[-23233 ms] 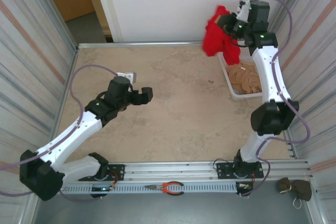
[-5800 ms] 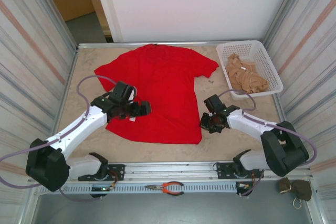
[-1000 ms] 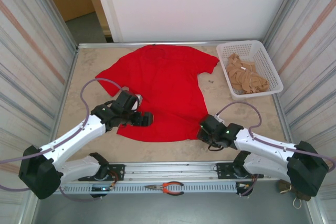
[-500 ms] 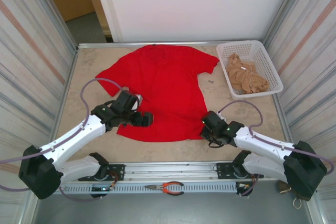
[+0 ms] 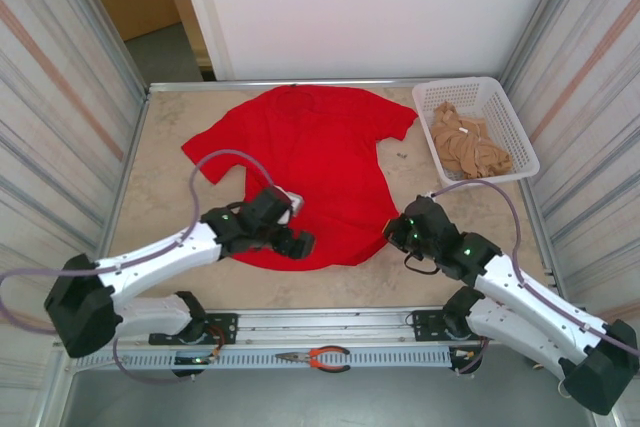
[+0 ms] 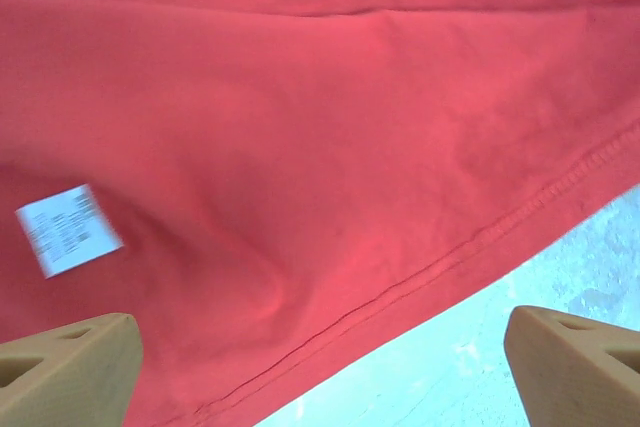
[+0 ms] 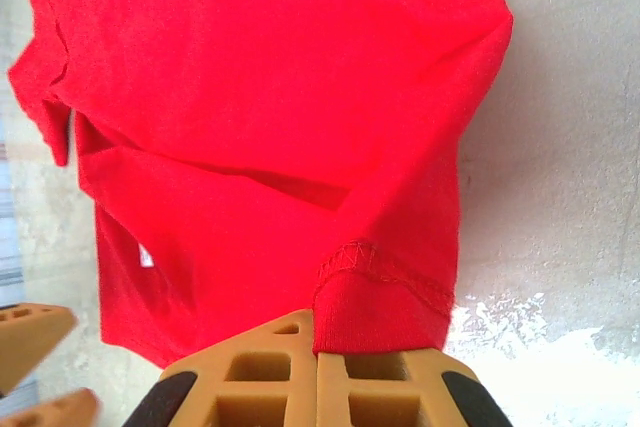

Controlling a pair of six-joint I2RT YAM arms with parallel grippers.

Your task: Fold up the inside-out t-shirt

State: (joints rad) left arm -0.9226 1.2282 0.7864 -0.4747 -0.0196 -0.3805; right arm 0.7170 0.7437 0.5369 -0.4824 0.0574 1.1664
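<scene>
Lying spread flat in the middle of the top view, the inside-out t-shirt (image 5: 315,162) covers the beige surface (image 5: 163,112). The right pincer (image 7: 317,362) clamps its hem corner at lower right. The left pincer (image 6: 320,357) stands with fingers wide apart over the lower hem.

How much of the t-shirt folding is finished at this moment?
Done: the t-shirt lies spread out on the table. In hand: the right gripper pinches its near corner; the left gripper hangs open over its near edge, gripping nothing. Left: every fold; the shirt shows none yet.
</scene>
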